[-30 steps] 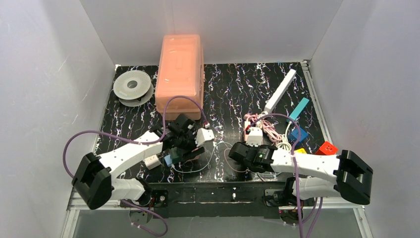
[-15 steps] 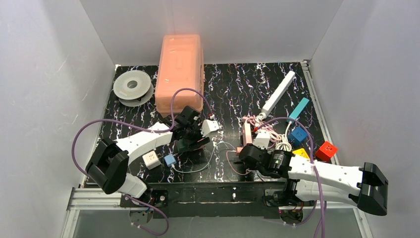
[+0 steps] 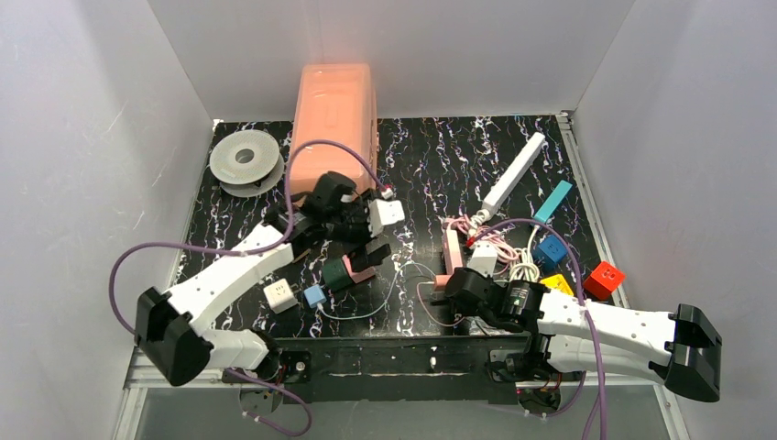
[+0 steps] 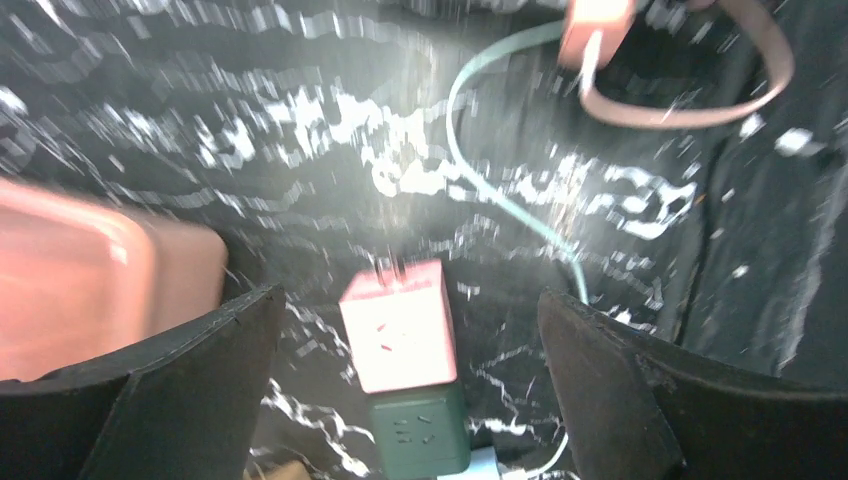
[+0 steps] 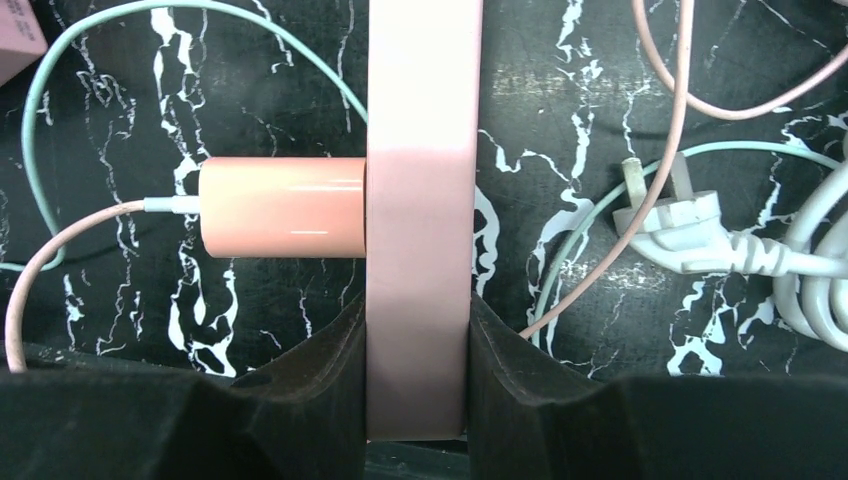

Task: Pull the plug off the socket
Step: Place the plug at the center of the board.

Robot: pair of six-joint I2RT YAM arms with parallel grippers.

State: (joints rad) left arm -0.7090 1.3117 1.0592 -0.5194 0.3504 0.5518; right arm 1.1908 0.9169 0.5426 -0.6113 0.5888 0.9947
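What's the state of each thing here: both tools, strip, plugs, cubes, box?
left tool: open, empty
right tool: shut on pink power strip
pink power strip: clamped between the right tool's fingers
pink plug: seated in the strip, not yet pulled
white plug: lying loose, unplugged
pink cube socket: ungripped, abutting green cube socket
storage box: lid shut

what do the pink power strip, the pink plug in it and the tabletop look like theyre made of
Pink power strip: likely matte moulded plastic, even colour, soft sheen.
Pink plug: glossier plastic, bright highlight streak along it.
Tabletop: black with white veins like marble, perhaps a printed sheet; the look leaves it open.
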